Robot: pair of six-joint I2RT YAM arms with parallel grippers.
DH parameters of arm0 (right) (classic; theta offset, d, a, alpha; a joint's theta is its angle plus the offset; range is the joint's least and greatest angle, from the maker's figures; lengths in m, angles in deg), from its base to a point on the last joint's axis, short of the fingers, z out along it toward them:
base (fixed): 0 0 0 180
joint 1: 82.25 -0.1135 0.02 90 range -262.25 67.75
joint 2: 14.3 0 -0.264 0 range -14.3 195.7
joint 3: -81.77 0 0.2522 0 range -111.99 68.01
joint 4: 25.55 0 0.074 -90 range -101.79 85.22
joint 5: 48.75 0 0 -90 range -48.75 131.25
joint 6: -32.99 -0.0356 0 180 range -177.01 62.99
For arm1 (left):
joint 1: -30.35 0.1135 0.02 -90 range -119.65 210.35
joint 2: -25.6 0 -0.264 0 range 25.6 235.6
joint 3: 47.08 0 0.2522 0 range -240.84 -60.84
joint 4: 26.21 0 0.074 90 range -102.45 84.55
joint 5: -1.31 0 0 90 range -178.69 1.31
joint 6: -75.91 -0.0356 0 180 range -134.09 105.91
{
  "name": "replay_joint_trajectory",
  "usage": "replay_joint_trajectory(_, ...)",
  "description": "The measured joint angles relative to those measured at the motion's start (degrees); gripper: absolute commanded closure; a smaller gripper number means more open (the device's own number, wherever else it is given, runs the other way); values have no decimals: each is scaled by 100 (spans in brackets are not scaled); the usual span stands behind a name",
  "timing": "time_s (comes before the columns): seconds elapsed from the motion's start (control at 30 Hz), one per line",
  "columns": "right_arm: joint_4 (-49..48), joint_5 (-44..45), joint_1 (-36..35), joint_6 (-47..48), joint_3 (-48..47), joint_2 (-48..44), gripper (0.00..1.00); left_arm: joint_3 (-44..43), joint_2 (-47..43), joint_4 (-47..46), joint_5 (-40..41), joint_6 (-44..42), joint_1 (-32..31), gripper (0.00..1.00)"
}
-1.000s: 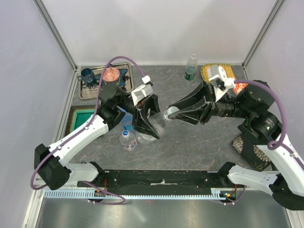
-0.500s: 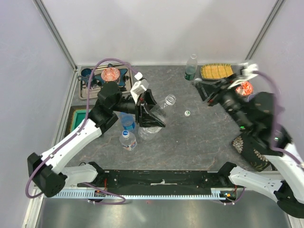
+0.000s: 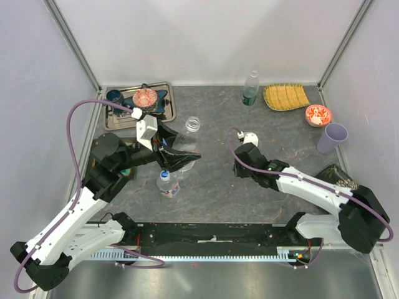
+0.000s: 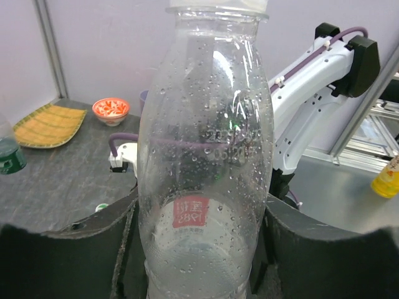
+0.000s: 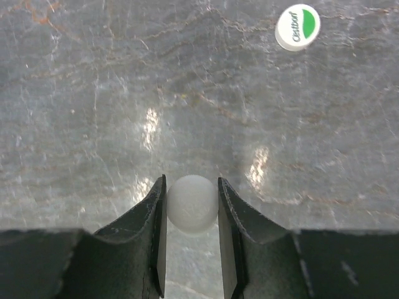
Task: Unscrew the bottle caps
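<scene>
Left wrist view: a clear bottle (image 4: 206,156) fills the middle and runs straight up the picture, with droplets on its inner wall and a red sticker low down.
Left gripper (image 4: 203,249): jaws clamped on the bottle's lower body, one dark jaw on each side.
Behind the bottle: a yellow mat (image 4: 47,124) and a red-and-white bowl (image 4: 111,108) sit on the grey table (image 4: 62,180). A green bottle (image 4: 9,156) is cut off by the left edge.

Right wrist view: looks straight down at the table.
Right gripper (image 5: 192,208): jaws closed against both sides of a round white cap (image 5: 192,200).
Second cap (image 5: 297,27): white and green, lying flat on the table toward the upper right, well apart from the gripper.

Top external view: both arms reach over the middle of the table.
Clear bottle: held by the left arm, left of centre, with its uncapped mouth toward the far side.
Labelled bottle (image 3: 167,182): upright just on the near side of the left gripper, blue cap on.
Blue bottle (image 3: 166,167): between the labelled bottle and the gripper, mostly hidden.
Green bottle: upright at the far edge with its cap off, just beside the yellow mat.
Right gripper: pointing down at the table right of centre, apart from the clear bottle.
Lilac cup (image 3: 331,137): by the right edge, near the bowl.
Tray (image 3: 124,87): in the far left corner, holding small dishes.
</scene>
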Motion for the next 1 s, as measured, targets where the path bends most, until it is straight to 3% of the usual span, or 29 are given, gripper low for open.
replay_joint_trajectory(0.37, -1104, 175, 391, -245, -149, 1945, 100, 444, -579, 409, 511, -149, 0, 42)
replay_joint_trajectory(0.6, -1414, 234, 667, -306, -494, 2411, 100, 518, -765, 520, 595, -155, 0, 42)
replay_joint_trajectory(0.83, -1528, 205, 752, -310, -632, 2579, 53, 584, -769, 577, 601, -190, 0, 42)
replay_joint_trajectory(1.0, -1784, 140, 745, -341, -446, 2474, 37, 605, -763, 610, 605, -192, 0, 41)
